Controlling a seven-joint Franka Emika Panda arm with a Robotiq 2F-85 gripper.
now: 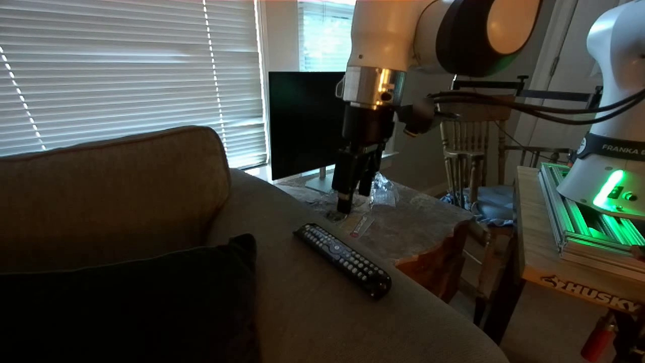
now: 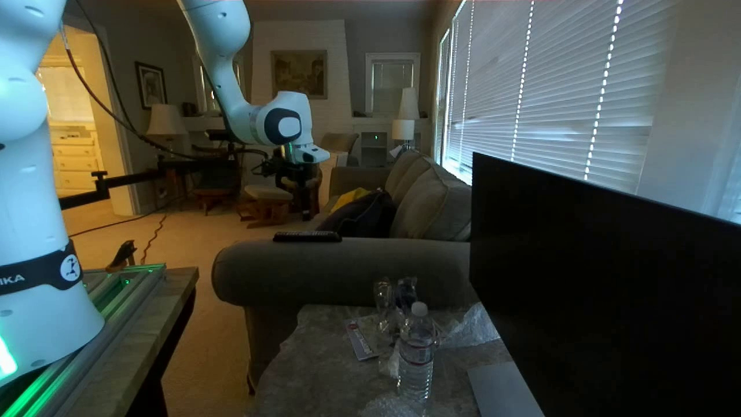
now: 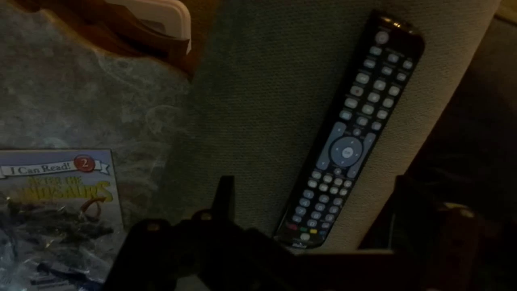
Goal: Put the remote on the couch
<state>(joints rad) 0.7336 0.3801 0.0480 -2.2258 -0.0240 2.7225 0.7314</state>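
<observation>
Gripper (image 3: 314,186) Status: Fingers (image 3: 224,198) Apart, Tips Down

I hold both fingers spread and clear of the remote (image 1: 342,258). The remote lies flat, buttons up, on top of the arm of the couch (image 1: 302,307). In the wrist view, one end of it shows between my fingers. A dark cushion (image 1: 136,307) sits on the inner side of that arm. Just beside the arm, the table (image 2: 324,376) carries a water bottle (image 2: 415,359), a booklet (image 3: 60,171) and a screen (image 2: 602,289).
</observation>
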